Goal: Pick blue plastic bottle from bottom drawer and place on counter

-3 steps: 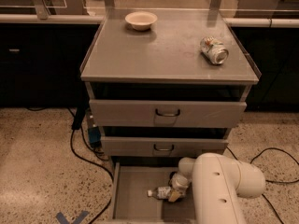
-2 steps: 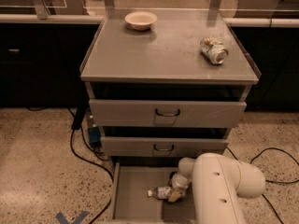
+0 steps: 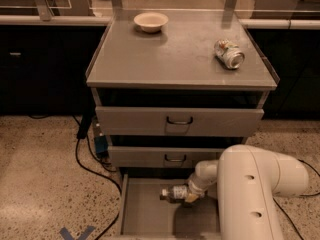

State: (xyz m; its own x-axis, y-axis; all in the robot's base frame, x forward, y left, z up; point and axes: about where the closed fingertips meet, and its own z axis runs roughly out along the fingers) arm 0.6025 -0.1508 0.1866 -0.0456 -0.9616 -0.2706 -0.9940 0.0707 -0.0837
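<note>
While clamping blue plastic bottle (image 3: 175, 193) in hand (image 3: 191, 196), lifting it higher off bottom drawer (image 3: 145, 216) than a second ago, heading for desk (image 3: 175, 59).

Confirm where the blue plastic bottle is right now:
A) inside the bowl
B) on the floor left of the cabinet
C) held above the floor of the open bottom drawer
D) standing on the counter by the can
C: the blue plastic bottle is held on its side above the floor of the open bottom drawer, with the gripper at its right end; the counter holds a bowl and a can.
</note>
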